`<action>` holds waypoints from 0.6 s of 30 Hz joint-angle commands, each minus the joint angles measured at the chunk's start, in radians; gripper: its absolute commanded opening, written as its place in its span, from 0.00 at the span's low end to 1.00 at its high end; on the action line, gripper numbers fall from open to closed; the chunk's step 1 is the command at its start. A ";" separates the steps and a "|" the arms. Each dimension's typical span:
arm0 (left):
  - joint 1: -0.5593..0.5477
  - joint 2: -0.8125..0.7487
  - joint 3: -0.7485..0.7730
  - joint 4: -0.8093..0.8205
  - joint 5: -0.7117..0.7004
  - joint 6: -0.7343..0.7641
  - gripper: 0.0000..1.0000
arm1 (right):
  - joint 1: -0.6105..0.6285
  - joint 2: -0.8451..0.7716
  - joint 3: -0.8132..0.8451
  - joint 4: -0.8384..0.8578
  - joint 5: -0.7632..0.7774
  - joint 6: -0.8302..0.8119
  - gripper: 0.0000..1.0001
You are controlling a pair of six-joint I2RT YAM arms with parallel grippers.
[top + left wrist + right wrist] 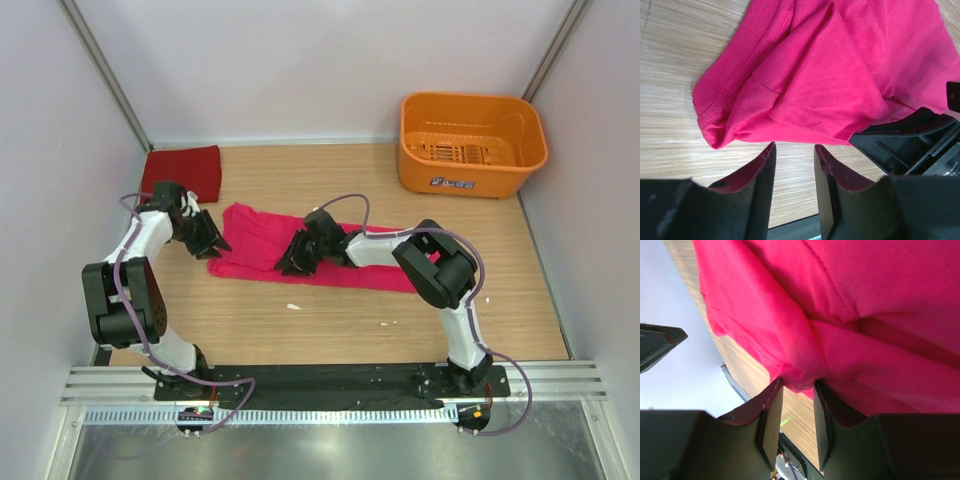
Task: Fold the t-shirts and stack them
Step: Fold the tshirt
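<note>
The magenta-pink t-shirt (pixel 300 255) lies crumpled in a long strip across the middle of the table. The crimson t-shirt (pixel 183 170), folded flat, rests at the back left corner. My left gripper (pixel 212 243) sits at the pink shirt's left end. In the left wrist view it (pixel 795 150) is open over bare wood, just short of the pink shirt's sleeve hem (pixel 805 117). My right gripper (pixel 292 262) is at the shirt's near edge. Seen from the right wrist it (pixel 797 387) is open, jaws a little apart, with a bunched hem (pixel 800 380) between the fingertips.
An orange plastic basket (pixel 470 143) stands at the back right. White walls close in the table on three sides. My right gripper's black body (pixel 910 145) shows close at the right of the left wrist view. Small white scraps (pixel 293 306) lie on the wood.
</note>
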 commanded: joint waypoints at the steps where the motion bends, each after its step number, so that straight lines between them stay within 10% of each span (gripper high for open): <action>1: 0.001 0.007 0.002 0.024 0.031 0.007 0.39 | 0.004 0.004 0.035 0.026 -0.019 0.003 0.35; 10: -0.013 0.096 -0.007 0.059 0.038 -0.008 0.32 | -0.014 -0.025 0.019 0.014 -0.028 -0.013 0.01; 18: -0.030 0.159 0.020 0.070 -0.005 -0.022 0.29 | -0.021 -0.022 0.024 0.023 -0.043 -0.012 0.01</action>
